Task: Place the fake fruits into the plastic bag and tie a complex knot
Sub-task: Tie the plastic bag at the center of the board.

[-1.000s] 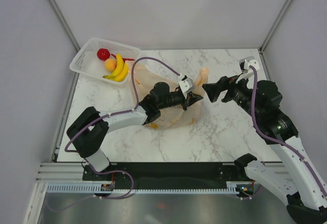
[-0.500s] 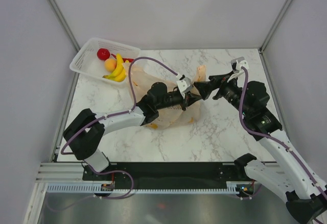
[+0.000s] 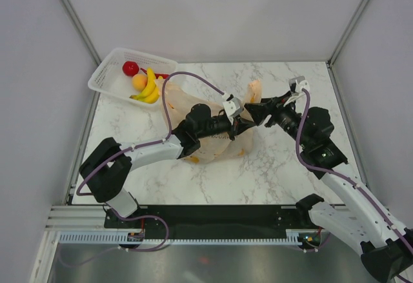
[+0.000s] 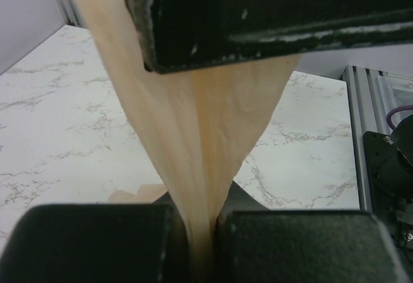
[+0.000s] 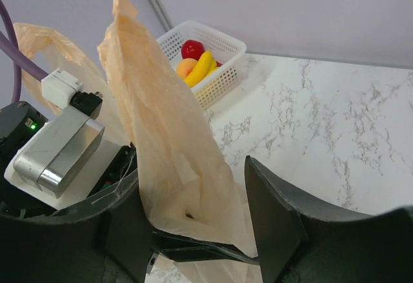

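- Plastic bag point(image 3: 222, 147) lies mid-table on the marble table point(image 3: 284, 167), partly under the left forearm. One handle strip point(image 3: 256, 91) stands up from its top.
- Left gripper point(image 4: 197, 231): the jaws are together and clamped on the handle strip, which fans upward from the pinch in the left wrist view. This grip and position match those of a second ago.
- Right gripper point(image 3: 253, 112): over the last second it has travelled leftward, from clear of the bag to just beside the left gripper, at the base of the raised strip.
- Right jaws: a second ago they stood at full spread and they are now narrower. In the right wrist view the fingers point(image 5: 277, 225) stand apart on either side of the crumpled film and are not yet clamped on it.
- Fake fruits point(image 3: 145, 83): a red apple, a peach and bananas sit in the white basket point(image 3: 106, 77) at the far left corner, right next to the bag. Whether any fruit is inside the bag cannot be told.
- No knot is visible.
- Assessment: the right arm is taking a second hold on the bag top. With fruit left in the basket, this more likely prepares to spread the mouth for loading than to begin tying.
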`<state>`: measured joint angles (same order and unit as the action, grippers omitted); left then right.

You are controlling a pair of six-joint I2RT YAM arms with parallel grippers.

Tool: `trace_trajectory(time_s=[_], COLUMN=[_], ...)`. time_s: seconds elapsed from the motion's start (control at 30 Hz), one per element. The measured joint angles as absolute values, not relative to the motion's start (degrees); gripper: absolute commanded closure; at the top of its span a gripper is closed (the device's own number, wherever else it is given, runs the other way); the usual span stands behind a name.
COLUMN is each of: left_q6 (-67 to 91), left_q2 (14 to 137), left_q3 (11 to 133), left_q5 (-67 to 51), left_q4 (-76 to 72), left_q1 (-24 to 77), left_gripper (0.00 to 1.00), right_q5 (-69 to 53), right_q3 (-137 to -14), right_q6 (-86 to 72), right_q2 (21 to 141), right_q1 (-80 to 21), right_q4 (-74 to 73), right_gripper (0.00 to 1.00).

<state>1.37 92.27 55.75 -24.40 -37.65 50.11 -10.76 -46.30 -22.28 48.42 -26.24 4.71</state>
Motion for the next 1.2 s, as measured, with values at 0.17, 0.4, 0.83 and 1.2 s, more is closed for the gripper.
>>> trace_trajectory(time_s=[0.17,0.4,0.83,1.2], left_q6=[1.69,1.96,2.98,3.62], left_q2=[92.27,92.27,92.27,86.70], left_q3=[55.75,55.81,57.23,57.25], left_q5=[-24.40,-24.58,-24.56,-21.23], left_q4=[-37.39,-37.34,-36.10,-29.93], left_q1=[50.11,50.11,50.11,50.13], left_gripper=[0.96,0.96,0.58,0.25], right_q5=[-13.21,-14.63,-14.33,-11.77], right_q3=[-45.74,-45.65,-44.60,-44.62], right_q6=[-22.76,-22.79,-23.75,-22.35], right_q2=[48.84,49.67,51.68,50.98], right_q1=[-26.24,-26.24,-26.37,-26.39], right_q4=[6.81,8.54,10.17,9.30], right_gripper=[0.30,0.32,1.00,1.00])
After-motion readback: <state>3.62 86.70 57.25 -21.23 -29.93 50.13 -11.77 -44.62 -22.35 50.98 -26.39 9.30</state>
